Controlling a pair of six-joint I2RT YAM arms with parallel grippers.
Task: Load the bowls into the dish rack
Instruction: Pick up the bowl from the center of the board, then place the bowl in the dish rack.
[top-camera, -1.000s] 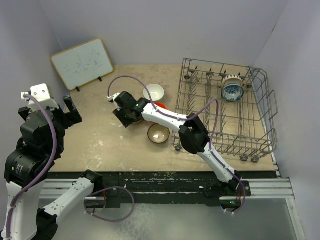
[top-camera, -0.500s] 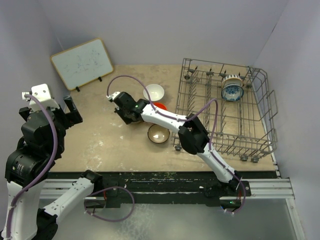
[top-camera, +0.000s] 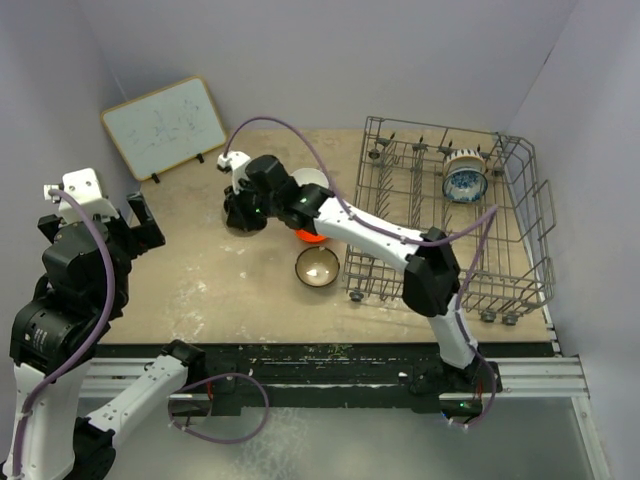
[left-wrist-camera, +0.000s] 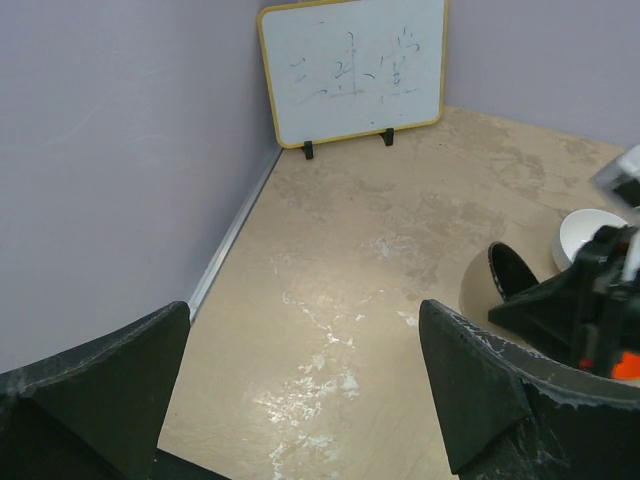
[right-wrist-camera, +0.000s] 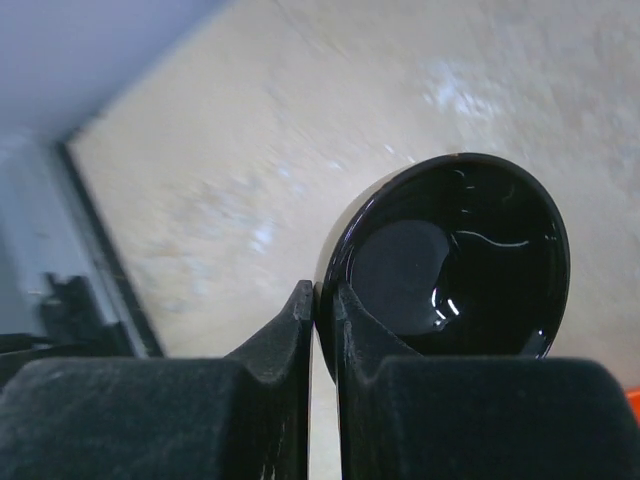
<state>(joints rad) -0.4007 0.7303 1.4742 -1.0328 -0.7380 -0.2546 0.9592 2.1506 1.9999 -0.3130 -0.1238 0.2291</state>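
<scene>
My right gripper (top-camera: 250, 205) is shut on the rim of the glossy black bowl (top-camera: 238, 220) at the table's middle left. The right wrist view shows one finger inside and one outside the black bowl (right-wrist-camera: 460, 260), held tilted. The white bowl (top-camera: 312, 180) and the orange-red bowl (top-camera: 312, 237) lie partly under the right arm. The brown bowl with cream inside (top-camera: 318, 267) sits in front of them. A blue-and-white bowl (top-camera: 465, 180) stands in the grey wire dish rack (top-camera: 430, 127) at the right. My left gripper (left-wrist-camera: 305, 310) is open and holds nothing, raised at the far left.
A white board (top-camera: 165, 125) leans against the back left wall and shows in the left wrist view as the board (left-wrist-camera: 350, 70). Purple walls close in the table on three sides. The right arm spans from the near edge across the rack's left front corner.
The right gripper has closed on the black bowl's rim. The arm has swung up and toward the back wall, carrying the bowl with it. The left arm has stayed still.
</scene>
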